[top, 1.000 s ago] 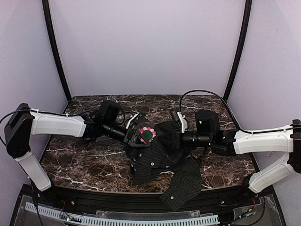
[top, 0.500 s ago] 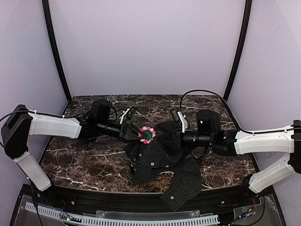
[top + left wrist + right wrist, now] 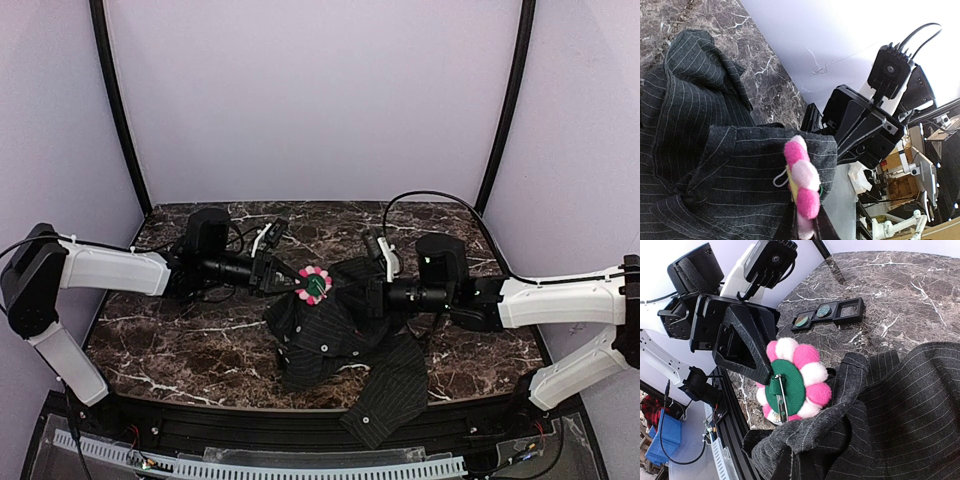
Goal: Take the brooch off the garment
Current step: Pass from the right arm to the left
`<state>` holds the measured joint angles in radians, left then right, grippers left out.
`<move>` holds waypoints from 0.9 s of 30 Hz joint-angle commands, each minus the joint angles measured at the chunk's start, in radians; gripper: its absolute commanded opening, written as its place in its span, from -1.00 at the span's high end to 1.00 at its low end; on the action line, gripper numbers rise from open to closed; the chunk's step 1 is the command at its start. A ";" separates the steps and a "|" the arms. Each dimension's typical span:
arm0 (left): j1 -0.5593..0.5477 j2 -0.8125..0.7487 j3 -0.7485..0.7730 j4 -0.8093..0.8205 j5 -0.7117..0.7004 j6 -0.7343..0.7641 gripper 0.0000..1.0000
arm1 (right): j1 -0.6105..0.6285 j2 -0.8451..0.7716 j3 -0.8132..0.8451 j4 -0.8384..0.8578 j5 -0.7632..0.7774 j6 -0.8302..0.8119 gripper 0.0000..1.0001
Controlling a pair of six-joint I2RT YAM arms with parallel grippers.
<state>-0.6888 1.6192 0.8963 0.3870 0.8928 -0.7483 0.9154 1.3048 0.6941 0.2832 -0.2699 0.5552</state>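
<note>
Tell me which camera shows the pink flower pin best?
The right wrist view: the brooch is big there, showing its green back, metal clasp and ring of petals beside the shirt. The left wrist view shows the brooch edge-on. The top view shows the brooch tiny.

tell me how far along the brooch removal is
Done: the right gripper is shut on the shirt, holding a fold raised. In hand: the left gripper pinches the brooch by its petals. Left: pulling the brooch free; it sits against the fabric, and whether it is unfastened I cannot tell.
</note>
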 commanded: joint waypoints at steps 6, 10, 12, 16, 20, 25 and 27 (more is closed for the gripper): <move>-0.048 -0.052 0.099 -0.357 -0.169 0.251 0.98 | 0.036 0.032 0.056 -0.003 0.115 0.010 1.00; -0.050 -0.045 0.101 -0.342 -0.154 0.224 0.98 | 0.045 0.055 0.068 0.009 0.134 0.009 1.00; -0.052 -0.042 0.092 -0.296 -0.130 0.189 0.99 | 0.052 0.074 0.081 -0.005 0.150 0.002 1.00; -0.056 -0.036 0.082 -0.260 -0.118 0.159 0.98 | 0.058 0.073 0.081 0.004 0.175 -0.001 1.00; -0.070 -0.009 0.085 -0.266 -0.099 0.149 0.98 | 0.058 0.072 0.084 0.011 0.194 -0.004 1.00; -0.079 0.005 0.087 -0.268 -0.098 0.158 0.98 | 0.058 0.071 0.079 0.004 0.189 0.001 1.00; -0.079 -0.002 0.087 -0.276 -0.108 0.178 0.98 | 0.058 0.053 0.069 -0.015 0.190 0.002 0.95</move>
<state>-0.7555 1.6203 0.9829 0.1131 0.7666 -0.5934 0.9672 1.3800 0.7536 0.2417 -0.1066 0.5587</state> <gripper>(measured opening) 0.051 0.005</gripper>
